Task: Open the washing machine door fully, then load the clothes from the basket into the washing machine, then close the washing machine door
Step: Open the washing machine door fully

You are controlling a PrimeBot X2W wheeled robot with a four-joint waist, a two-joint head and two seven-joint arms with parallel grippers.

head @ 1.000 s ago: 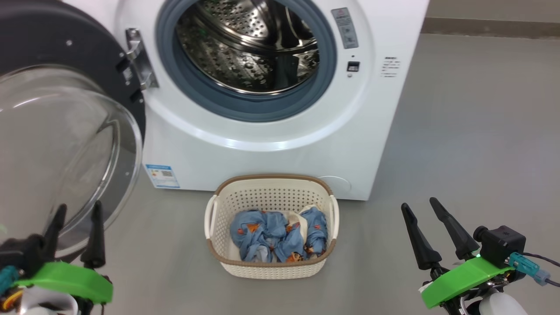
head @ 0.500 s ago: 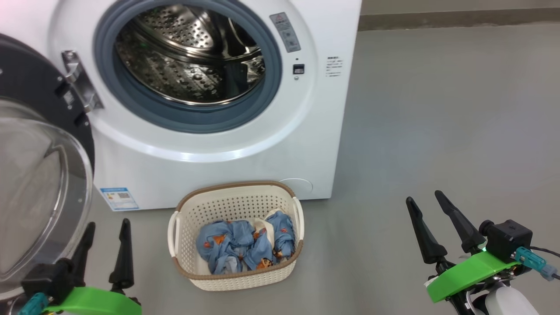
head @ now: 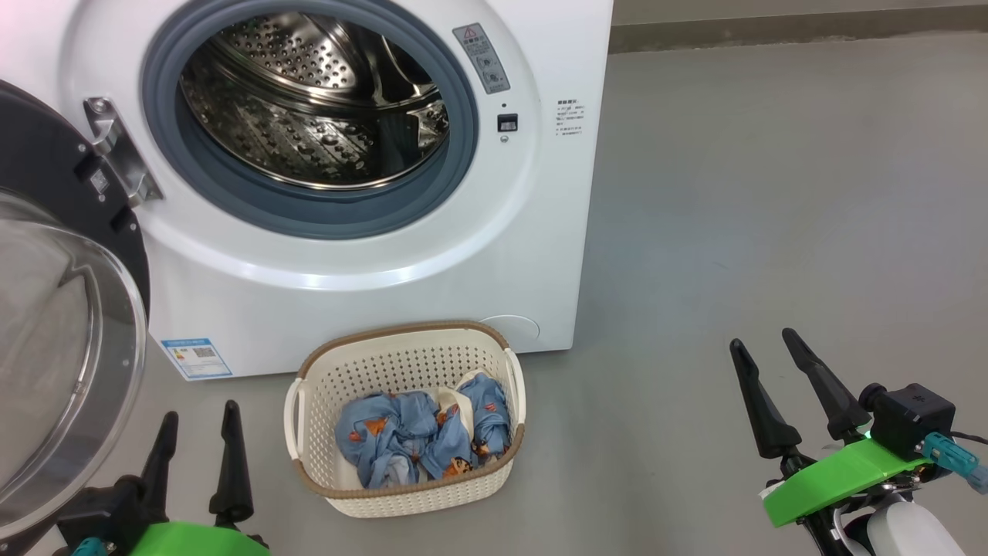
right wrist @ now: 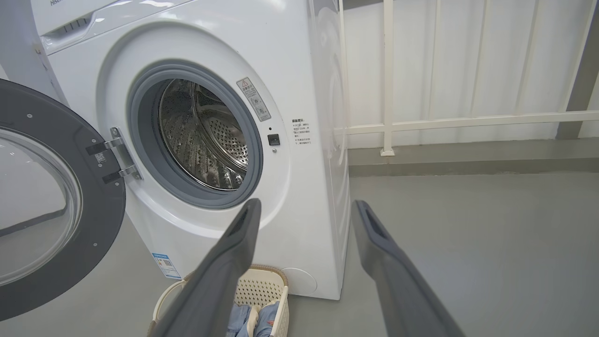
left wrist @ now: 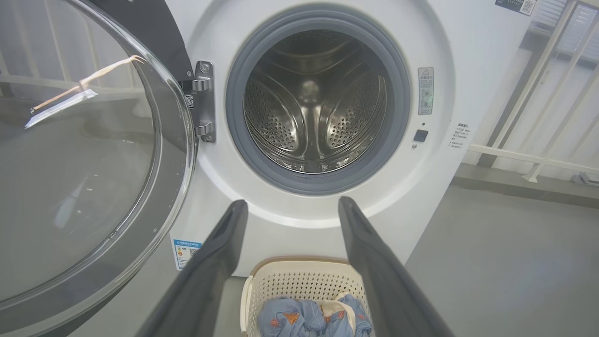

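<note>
Nearest the camera, the left pincer (head: pixel 199 411) and the right pincer (head: pixel 762 340) sit at the lower corners of the head view. Each has its two dark fingers spread wide with nothing between them. Under them the floor (head: pixel 772 193) is smooth, matte grey (only a faint sheen where the light falls). The basket (head: pixel 417 500) stands on that floor between the pincers, nearer the left one and just in front of the washing machine (head: pixel 370 301). The clothes (head: pixel 421 436) lie crumpled inside it, blue with orange figures and a cream patch. The machine's white front carries a small blue label (head: pixel 195 357) low on its left. The washing machine door (head: pixel 38 147) is swung out to the left on its metal hinge (head: pixel 116 158), its clear bowl window (head: pixel 62 347) bulging toward the robot. A grey rubber ring (head: pixel 231 208) frames the gleaming perforated drum (head: pixel 309 116). Beyond the machine a dark skirting strip (head: pixel 772 31) runs along the foot of the wall. The right wrist view shows a white railing (right wrist: pixel 388 75) in front of pale vertical panels (right wrist: pixel 468 61).
</note>
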